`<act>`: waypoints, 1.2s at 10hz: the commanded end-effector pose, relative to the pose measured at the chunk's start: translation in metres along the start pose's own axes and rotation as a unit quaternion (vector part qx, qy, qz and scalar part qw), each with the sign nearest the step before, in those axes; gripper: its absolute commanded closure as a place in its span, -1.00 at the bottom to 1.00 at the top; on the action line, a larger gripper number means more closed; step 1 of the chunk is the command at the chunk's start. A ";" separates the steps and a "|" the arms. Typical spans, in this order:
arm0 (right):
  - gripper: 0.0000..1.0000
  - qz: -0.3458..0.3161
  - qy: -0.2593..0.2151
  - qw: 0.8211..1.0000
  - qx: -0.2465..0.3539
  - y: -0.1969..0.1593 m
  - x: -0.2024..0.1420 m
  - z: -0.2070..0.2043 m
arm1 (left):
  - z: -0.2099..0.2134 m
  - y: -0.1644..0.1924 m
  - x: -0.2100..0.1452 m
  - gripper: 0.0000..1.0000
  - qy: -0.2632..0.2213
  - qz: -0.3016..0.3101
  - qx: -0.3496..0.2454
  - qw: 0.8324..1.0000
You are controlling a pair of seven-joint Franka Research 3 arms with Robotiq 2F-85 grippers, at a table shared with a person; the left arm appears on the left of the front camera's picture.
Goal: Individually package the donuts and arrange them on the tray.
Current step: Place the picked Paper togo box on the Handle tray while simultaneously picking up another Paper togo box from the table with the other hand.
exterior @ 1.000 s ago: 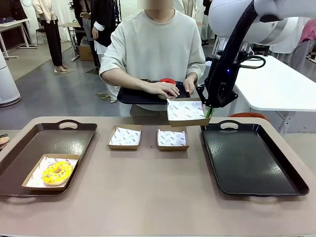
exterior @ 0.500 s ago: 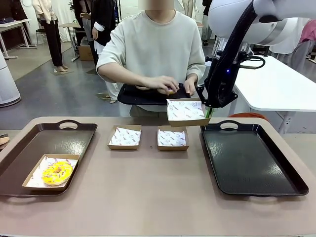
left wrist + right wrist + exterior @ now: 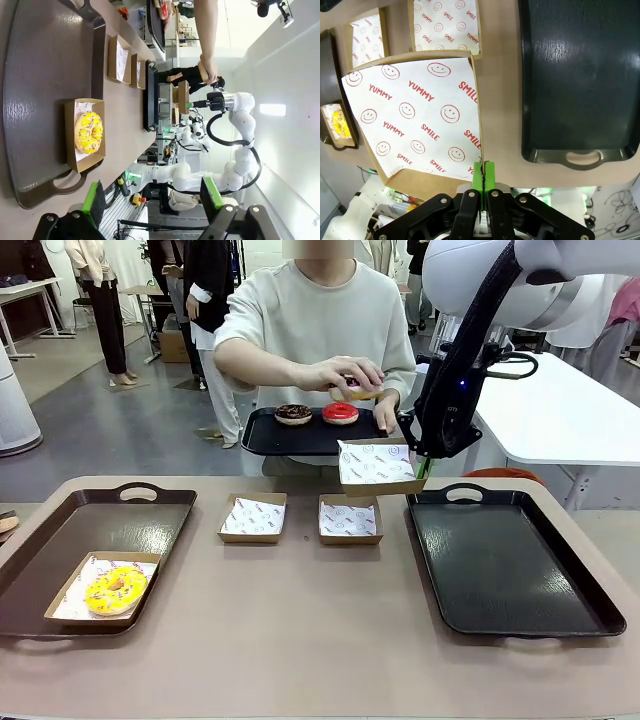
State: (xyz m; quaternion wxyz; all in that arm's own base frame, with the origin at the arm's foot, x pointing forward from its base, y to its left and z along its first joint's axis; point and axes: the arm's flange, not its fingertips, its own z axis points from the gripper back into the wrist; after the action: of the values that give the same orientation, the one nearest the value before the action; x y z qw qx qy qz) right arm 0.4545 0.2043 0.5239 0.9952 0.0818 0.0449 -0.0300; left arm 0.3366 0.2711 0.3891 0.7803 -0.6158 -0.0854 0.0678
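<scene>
One thin wall was all the right gripper (image 3: 482, 174) pinched of the raised box (image 3: 375, 466); the donut (image 3: 356, 391) in the person's hand (image 3: 340, 372) above could tip it on landing (left gripper (image 3: 152, 197) stood wide).

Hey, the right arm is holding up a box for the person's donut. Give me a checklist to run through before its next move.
1. Right gripper shut on the edge of the held box: ok.
2. Held box has its paper liner and nothing inside: ok.
3. Donut seated in the held box: not ok, it is in the person's hand, above the box.
4. Held box level: cannot tell.
5. Bare space on the right tray for the box: ok.
6. Left gripper open and away from the handover: ok.
</scene>
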 end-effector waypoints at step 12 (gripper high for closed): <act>1.00 -0.001 -0.001 1.000 0.004 -0.001 -0.002 0.001 | 0.001 -0.001 -0.003 -1.00 -0.001 -0.003 -0.005 1.000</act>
State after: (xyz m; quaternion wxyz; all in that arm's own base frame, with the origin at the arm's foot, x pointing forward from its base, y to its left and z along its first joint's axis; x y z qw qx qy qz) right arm 0.4545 0.2043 0.5239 0.9952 0.0818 0.0449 -0.0300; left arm 0.3366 0.2711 0.3891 0.7803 -0.6158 -0.0854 0.0678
